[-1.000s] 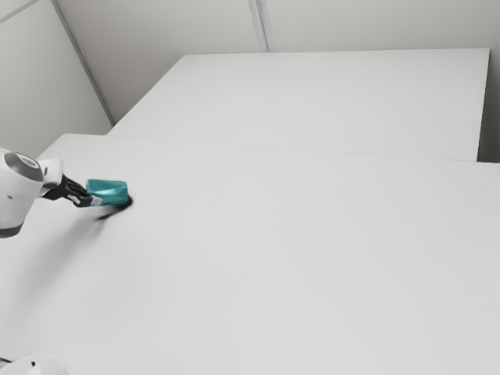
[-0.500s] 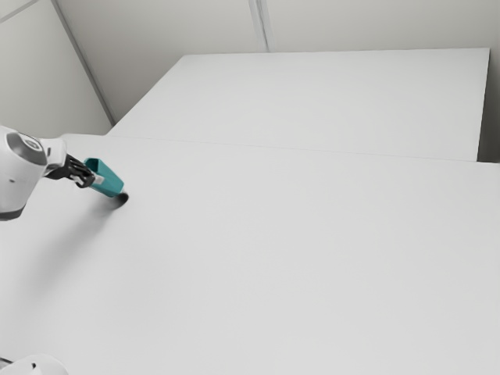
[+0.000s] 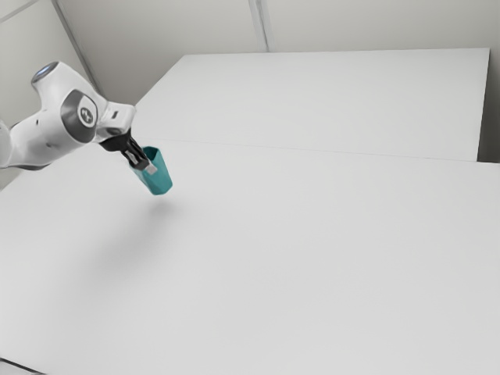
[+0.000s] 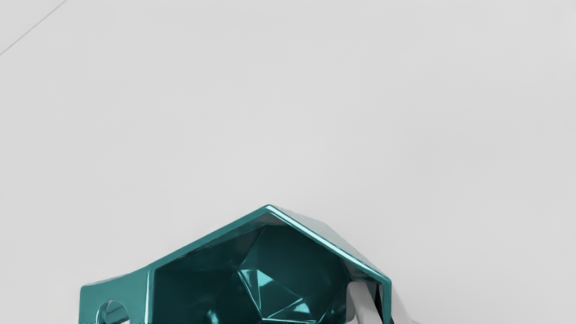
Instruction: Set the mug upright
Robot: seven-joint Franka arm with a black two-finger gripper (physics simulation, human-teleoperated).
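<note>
My gripper is shut on the wall of the teal faceted mug in the exterior view. The mug hangs above the table, its mouth tipped up toward the hand and its base lower, on the side of the exterior view's right. In the wrist view the mug shows its open mouth and inside, with the handle at one corner. One finger of my gripper is inside the mouth against the wall, and the other is outside, partly hidden by that wall.
A white table lies beneath the mug, with a second white surface behind it. The mug's soft shadow falls on the table below. A thin dark line of the table's edge shows at the exterior view's lower left corner.
The arm has lifted the mug off the table and carried it toward the exterior view's right. The mug has turned from lying on its side to a steeper tilt, mouth up.
</note>
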